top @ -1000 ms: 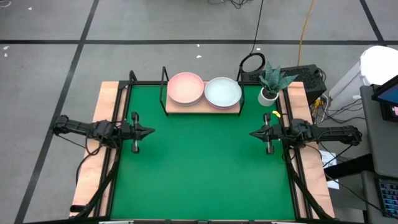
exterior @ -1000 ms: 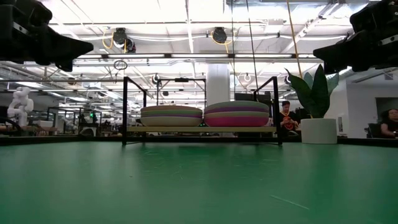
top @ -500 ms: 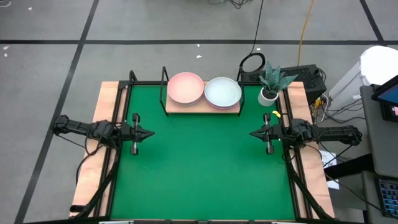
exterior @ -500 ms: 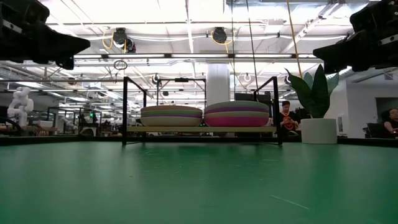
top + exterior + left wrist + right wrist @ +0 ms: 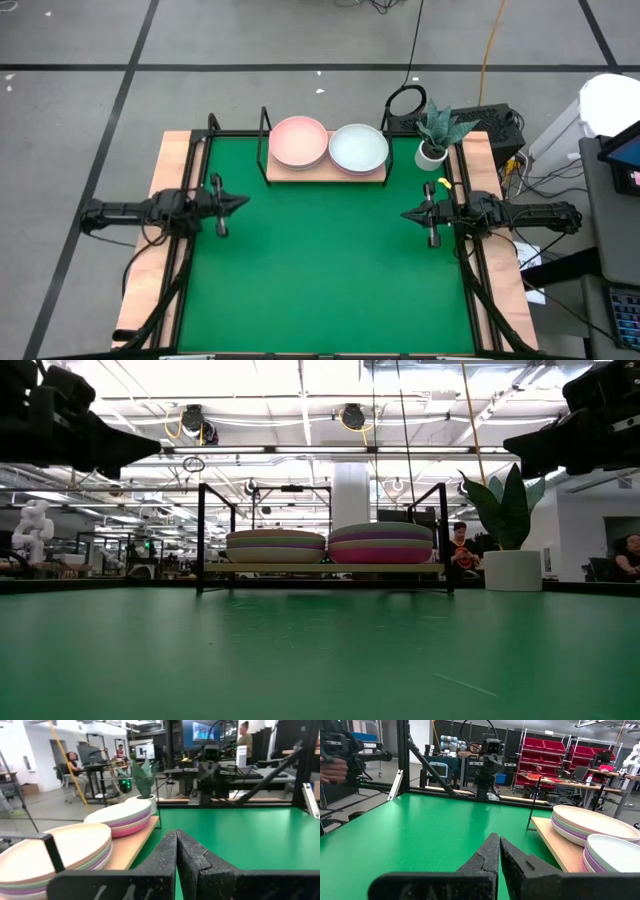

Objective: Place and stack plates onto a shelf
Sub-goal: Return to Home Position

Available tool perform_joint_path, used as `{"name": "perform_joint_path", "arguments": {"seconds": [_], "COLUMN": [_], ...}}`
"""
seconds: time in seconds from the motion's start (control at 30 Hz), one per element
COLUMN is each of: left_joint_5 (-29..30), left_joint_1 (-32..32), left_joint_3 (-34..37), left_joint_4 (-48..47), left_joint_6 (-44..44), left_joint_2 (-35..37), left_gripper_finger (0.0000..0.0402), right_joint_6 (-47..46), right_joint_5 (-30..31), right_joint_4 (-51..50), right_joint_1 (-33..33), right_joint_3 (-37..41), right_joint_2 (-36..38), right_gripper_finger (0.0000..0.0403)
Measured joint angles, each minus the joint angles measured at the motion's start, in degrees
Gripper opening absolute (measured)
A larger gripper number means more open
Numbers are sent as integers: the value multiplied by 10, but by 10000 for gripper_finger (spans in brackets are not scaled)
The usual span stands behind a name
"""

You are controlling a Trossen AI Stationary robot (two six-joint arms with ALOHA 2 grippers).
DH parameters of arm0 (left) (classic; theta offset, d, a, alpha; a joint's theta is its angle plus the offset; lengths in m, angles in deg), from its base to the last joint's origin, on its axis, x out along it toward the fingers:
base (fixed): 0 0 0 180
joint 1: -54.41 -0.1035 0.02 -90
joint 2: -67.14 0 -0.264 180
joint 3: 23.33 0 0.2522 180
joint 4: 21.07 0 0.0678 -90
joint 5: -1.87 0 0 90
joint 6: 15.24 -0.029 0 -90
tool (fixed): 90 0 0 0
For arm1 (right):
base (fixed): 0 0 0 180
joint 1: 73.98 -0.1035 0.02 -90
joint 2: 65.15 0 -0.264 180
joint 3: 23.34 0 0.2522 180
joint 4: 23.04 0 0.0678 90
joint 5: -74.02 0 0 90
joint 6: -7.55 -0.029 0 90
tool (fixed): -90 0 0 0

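Two stacks of plates stand side by side on the wooden shelf [image 5: 325, 176] at the far edge of the green mat. The left stack [image 5: 299, 141] has a salmon pink plate on top, the right stack [image 5: 358, 148] a pale mint one. In the low view the stacks [image 5: 275, 546] [image 5: 380, 544] show purple, magenta and beige rims above the board [image 5: 325, 568]. My left gripper [image 5: 244, 202] [image 5: 177, 840] hovers shut at the mat's left side, pointing inward. My right gripper [image 5: 404, 214] [image 5: 499, 842] hovers shut at the mat's right side. Neither holds anything.
A potted plant [image 5: 435, 135] stands just right of the shelf. Black frame rails [image 5: 187, 250] run along both sides of the green mat [image 5: 330, 270]. The mat between the grippers is bare. People and workbenches show in the room beyond the table.
My left gripper has swung a little toward the table's far edge, its tip still pointing inward, and stays shut. The right arm and the plates have kept still.
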Motion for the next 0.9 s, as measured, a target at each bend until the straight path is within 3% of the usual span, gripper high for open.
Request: {"name": "perform_joint_path", "arguments": {"seconds": [0.17,0.47,0.9], "left_joint_5": [-19,-64,-63], "left_joint_1": [-33,-36,-36], "left_joint_3": [-1,-1,0], "left_joint_4": [-6,-15,-7], "left_joint_6": [10,17,14], "left_joint_2": [0,0,0], "left_gripper_finger": [3,3,3], "right_joint_6": [0,0,0], "right_joint_5": [0,0,0], "right_joint_4": [-1,-1,-1], "right_joint_1": [0,0,0], "right_joint_3": [0,0,0], "right_joint_2": [0,0,0], "right_gripper_finger": [0,0,0]}}
